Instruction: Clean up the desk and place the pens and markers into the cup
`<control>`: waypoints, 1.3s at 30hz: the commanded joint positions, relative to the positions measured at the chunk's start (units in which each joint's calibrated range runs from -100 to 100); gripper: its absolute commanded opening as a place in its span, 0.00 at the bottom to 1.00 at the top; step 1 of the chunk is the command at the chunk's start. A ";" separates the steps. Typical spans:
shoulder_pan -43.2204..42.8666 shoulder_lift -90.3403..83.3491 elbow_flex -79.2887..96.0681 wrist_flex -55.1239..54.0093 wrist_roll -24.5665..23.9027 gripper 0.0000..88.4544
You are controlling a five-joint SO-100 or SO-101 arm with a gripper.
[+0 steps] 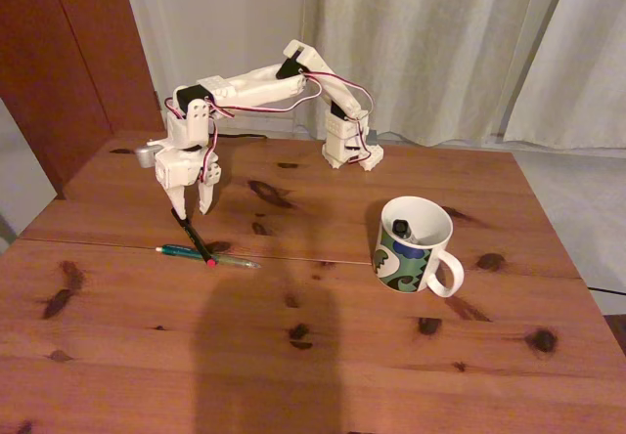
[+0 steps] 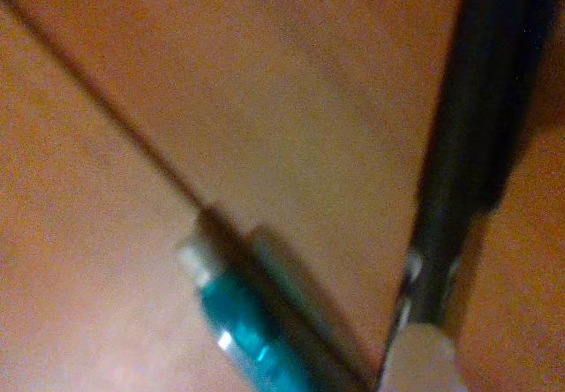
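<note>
On the desk [image 1: 323, 346], the black pen [image 1: 196, 240] with a red-pink tip slants from my gripper [image 1: 192, 209] down to the teal-green pen [image 1: 201, 254], which lies flat along the plank seam. My gripper points down with its fingers apart, and the black pen's upper end is at the left finger. In the wrist view the black pen [image 2: 477, 136] runs up past one white fingertip [image 2: 417, 357], with the teal pen [image 2: 252, 339] beside it. The patterned cup [image 1: 401, 263] stands to the right and holds a marker with a black cap [image 1: 402, 227].
The arm's base [image 1: 347, 146] is fixed at the desk's far edge, in front of pale curtains. A dark shadow falls across the near middle of the wood. The desk's right edge [image 1: 562, 258] drops off well beyond the cup's handle.
</note>
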State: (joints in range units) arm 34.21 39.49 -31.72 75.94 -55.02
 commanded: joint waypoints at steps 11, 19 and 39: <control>-1.44 -0.64 -3.27 -0.89 -0.25 0.17; -4.02 -0.64 -3.27 -0.98 -0.30 0.17; -2.57 3.83 -3.00 -7.34 0.17 0.17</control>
State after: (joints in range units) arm 31.57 43.56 -31.89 69.64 -55.16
